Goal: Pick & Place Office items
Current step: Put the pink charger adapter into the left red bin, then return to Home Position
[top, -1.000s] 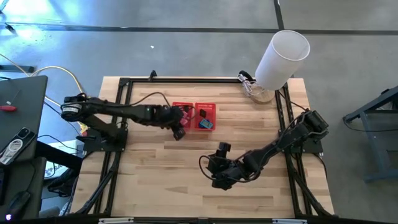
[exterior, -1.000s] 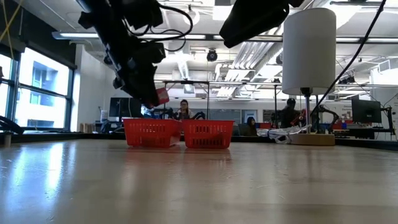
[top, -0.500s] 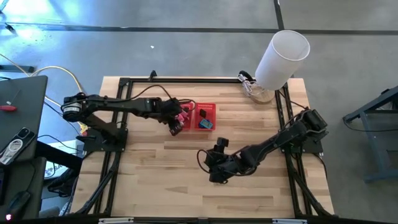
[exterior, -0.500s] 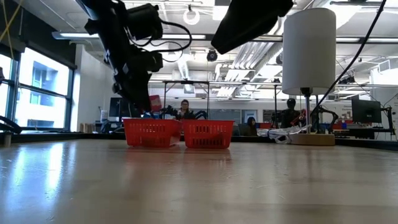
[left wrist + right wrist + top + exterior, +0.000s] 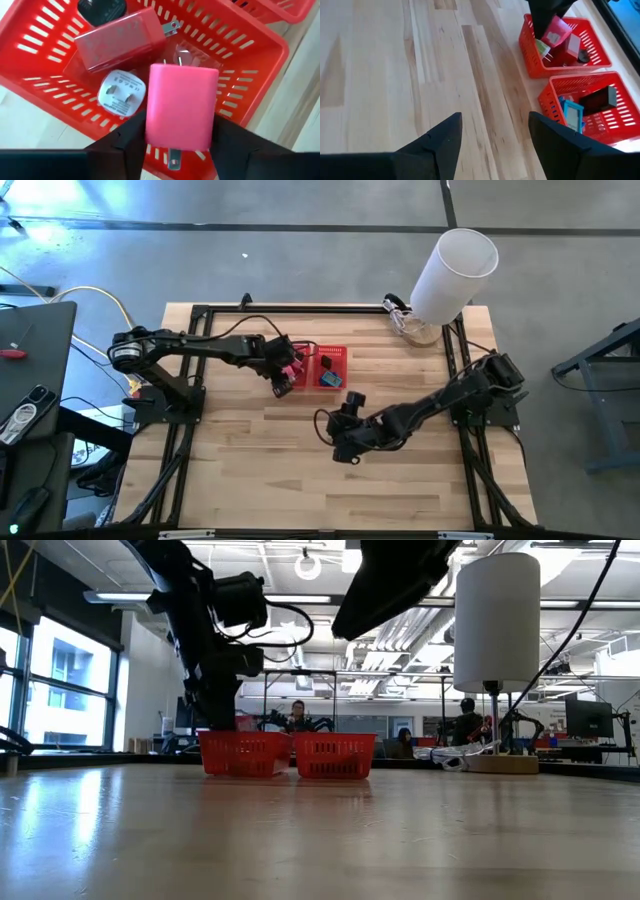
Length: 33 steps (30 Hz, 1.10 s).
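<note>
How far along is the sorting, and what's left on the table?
Mostly done. One red basket holds a blue item and a black one; the other holds a red block, a white plug and a black piece. The left pincer holds the pink charger over that basket. The open right pincer waits over bare table; no loose items show.

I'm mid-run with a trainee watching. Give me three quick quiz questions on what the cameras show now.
1. True or false: the pink charger hangs over the left basket between the left tool fingers.
2. Which basket holds the blue item: A, the one under the left tool; B, the other one?
3. What does the right tool hold?

Key: 1 true. 2 B, beside a black item. 3 Nothing; it is open above bare table.
</note>
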### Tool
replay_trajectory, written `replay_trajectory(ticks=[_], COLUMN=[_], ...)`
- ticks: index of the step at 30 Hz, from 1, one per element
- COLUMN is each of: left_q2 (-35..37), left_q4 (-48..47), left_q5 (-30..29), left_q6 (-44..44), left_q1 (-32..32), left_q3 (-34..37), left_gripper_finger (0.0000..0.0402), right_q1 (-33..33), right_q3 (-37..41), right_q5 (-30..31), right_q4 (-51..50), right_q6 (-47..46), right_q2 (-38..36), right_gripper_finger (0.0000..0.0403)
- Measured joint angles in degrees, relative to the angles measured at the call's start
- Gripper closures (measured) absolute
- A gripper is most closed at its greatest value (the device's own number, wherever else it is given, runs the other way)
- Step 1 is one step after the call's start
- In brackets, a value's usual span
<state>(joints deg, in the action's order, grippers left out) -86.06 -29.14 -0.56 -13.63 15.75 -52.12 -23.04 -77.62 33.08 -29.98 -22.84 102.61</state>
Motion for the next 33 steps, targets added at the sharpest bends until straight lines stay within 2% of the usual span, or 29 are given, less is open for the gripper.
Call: replay_trajectory(ticks=[6,13,18,22,33], left_q2=[0.0,0.34,1.88,2.83,6.27], left_q4=[0.08,1.11,1.32,0.94,-4.09], left_q5=[-0.02,-0.05,-0.24,-0.24,-0.39], left_q6=[0.0,1.2,1.86,1.81,0.26], left_q1=[0.0,-0.02,-0.02,-0.02,-1.96], left_q3=[0.0,-0.21,-2.11,-3.17,-3.65], left_gripper_finger=[0.0201,0.0198,0.0197,0.0196,0.0196], right_q1=[0.68,0.69,1.02,1.1,1.44], right_q3=[0.0,0.0,0.0,0.0,0.0], right_q5=[-1.75,-1.92,-6.39,-6.49,-8.88], right_q4=[-0.02,0.25,1.08,1.31,1.73], right_q6=[0.25,0.41,0.6,0.62,3.25], right_q2=[0.01,0.02,0.02,0.02,0.02], right_gripper_finger=[0.0187,0.0187,0.0187,0.0187,0.0188])
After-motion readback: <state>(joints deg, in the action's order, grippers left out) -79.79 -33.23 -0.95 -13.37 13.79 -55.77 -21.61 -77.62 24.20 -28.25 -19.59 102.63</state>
